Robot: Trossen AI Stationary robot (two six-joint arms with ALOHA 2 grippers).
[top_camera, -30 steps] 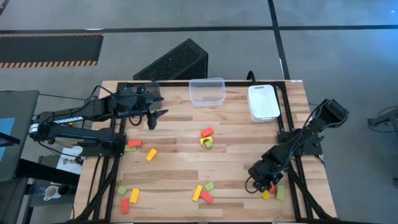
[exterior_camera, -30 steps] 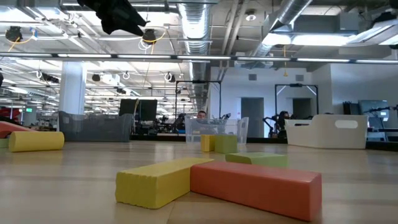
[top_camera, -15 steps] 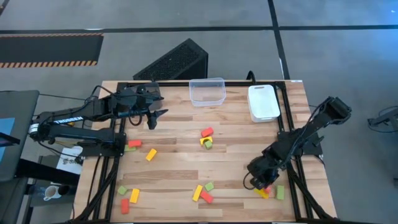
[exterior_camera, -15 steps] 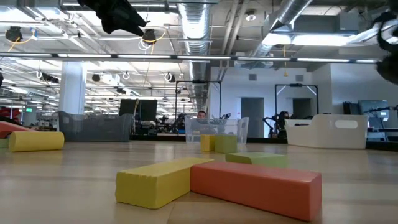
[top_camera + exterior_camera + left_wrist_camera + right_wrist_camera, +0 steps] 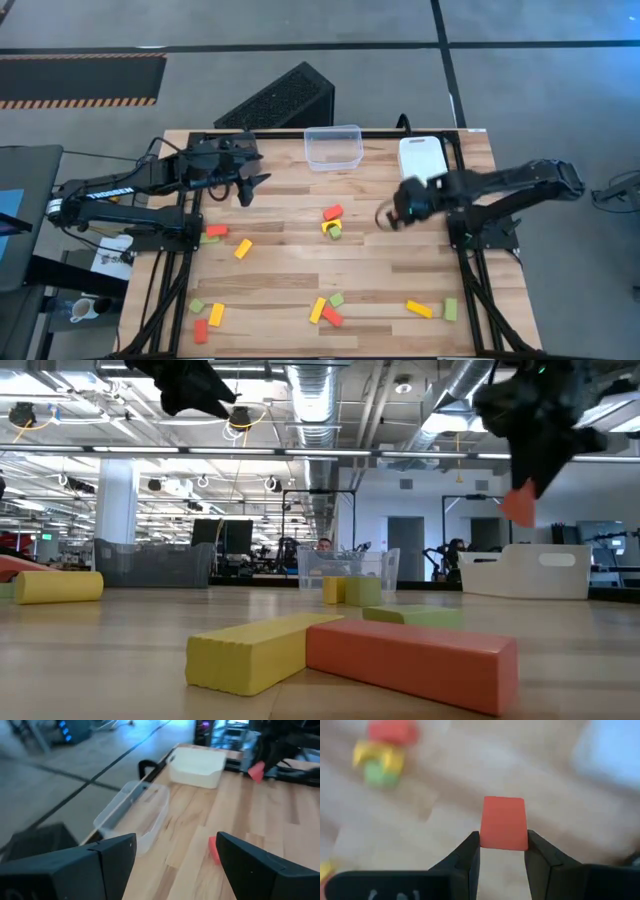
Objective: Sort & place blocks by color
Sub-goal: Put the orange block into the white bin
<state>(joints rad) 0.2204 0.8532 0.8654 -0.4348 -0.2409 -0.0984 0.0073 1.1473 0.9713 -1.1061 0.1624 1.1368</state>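
Note:
My right gripper (image 5: pixel 392 214) hangs over the table's right half, shut on a red block (image 5: pixel 504 822). The low view shows this block (image 5: pixel 518 505) high above the tabletop. My left gripper (image 5: pixel 175 865) waits open and empty over the far left part of the table (image 5: pixel 247 190). Other red, yellow and light green blocks lie flat on the wood. One cluster (image 5: pixel 332 222) is at the centre. A yellow block (image 5: pixel 419 309) and a green block (image 5: pixel 450 309) lie near the right front. My right gripper pinches the red block between its two fingers, on two opposite sides (image 5: pixel 482 837). The fingers come from above, pointing steeply down. The block sticks out past the fingertips (image 5: pixel 470 851), tilted and lifted clear of the table.
A clear bin (image 5: pixel 333 147) and a white bin (image 5: pixel 423 163) stand at the far edge. More blocks lie at the left (image 5: pixel 212 232), front left (image 5: pixel 205 318) and front centre (image 5: pixel 328 310). Bare wood lies between these groups.
My right gripper has taken the red block from beside the yellow and green blocks near the front right. It has risen with it and swung toward the far edge and the table's middle, tipping to point more steeply down. The block is now lifted clear.

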